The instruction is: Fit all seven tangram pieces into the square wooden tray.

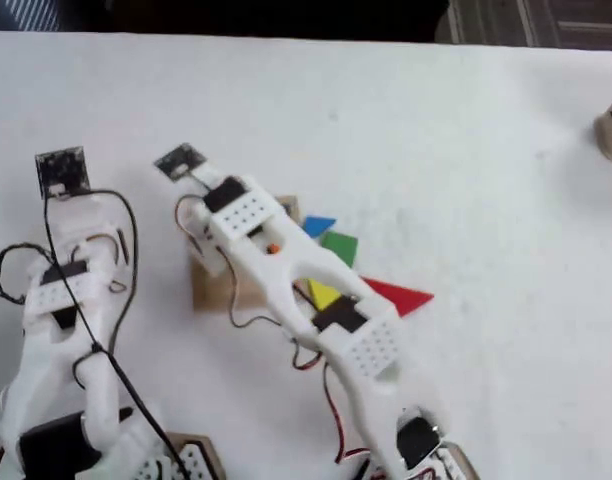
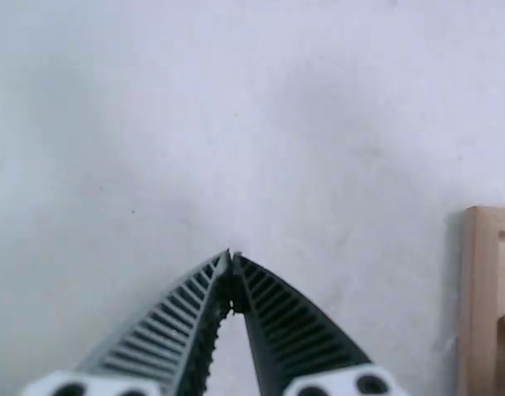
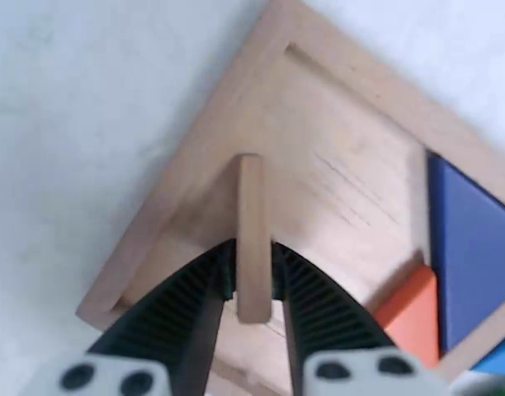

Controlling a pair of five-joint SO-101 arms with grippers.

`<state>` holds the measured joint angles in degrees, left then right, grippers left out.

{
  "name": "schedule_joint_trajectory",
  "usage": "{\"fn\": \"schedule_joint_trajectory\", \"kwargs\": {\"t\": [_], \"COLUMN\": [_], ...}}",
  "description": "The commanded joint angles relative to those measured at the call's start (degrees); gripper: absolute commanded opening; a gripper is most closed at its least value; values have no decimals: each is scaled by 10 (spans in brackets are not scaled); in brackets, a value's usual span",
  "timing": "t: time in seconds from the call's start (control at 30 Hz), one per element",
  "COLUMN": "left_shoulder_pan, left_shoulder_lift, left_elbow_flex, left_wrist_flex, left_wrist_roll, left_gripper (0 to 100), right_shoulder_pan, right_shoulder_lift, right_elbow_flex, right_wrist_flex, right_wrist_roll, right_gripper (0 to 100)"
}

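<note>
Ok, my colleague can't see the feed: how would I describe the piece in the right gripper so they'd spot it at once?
Find the square wooden tray on the white table. Over its bare corner the right gripper pinches a thin wooden piece, held on edge. Unlike the blue piece and orange piece lying flat in the tray, it is plain wood-coloured.

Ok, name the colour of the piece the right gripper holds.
The piece is pale wood; right wrist view.
</note>
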<state>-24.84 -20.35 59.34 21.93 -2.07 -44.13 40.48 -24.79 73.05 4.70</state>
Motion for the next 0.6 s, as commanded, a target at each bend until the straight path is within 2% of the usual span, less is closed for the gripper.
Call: {"fn": "schedule_joint_trajectory", "kwargs": {"t": [0.0, 0.3, 0.57], "left_shoulder_pan": [-5, -4, 15], "left_shoulder_lift": [-21, -21, -20], "left_elbow_flex": [-31, -31, -23], "left_wrist_flex": [-18, -18, -13], "left_wrist_roll": [-4, -4, -4], "left_gripper": [24, 24, 24], "right_shoulder_pan": [0, -3, 21], "right_shoulder_lift": [-1, -64, -172], "right_elbow_flex": [-33, -35, -29], "right_wrist_flex": [19, 81, 214], "right_wrist_roll": [-2, 37, 40], "right_gripper": [161, 159, 156]}}
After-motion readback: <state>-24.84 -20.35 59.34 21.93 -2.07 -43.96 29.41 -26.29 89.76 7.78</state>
